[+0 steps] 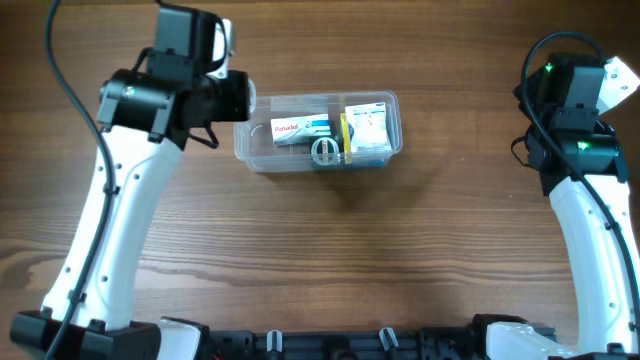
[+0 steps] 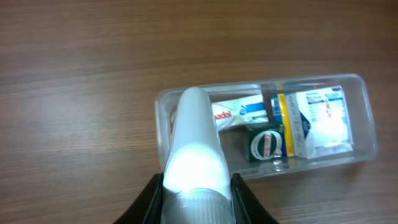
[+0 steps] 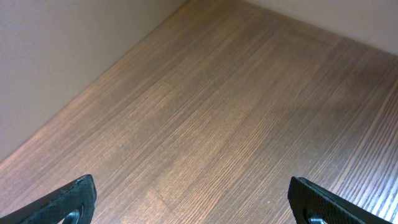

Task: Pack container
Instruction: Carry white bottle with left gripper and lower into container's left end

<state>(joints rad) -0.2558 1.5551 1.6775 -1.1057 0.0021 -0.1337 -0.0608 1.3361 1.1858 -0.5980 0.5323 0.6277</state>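
Note:
The clear plastic container (image 1: 394,103) lies at the table's far middle. It holds a white and red box (image 1: 297,130), a dark green box with a white ring on it, a yellow item and a white and blue box (image 1: 368,128). My left gripper (image 1: 236,97) is at the container's left end, shut on a white tube (image 2: 194,137). In the left wrist view the tube's tip points over the left end of the container (image 2: 367,118). My right gripper (image 3: 199,202) is open and empty, far to the right (image 1: 565,80) over bare wood.
The table is brown wood. A pale wall borders it in the right wrist view (image 3: 56,56). The arm bases stand at the near edge.

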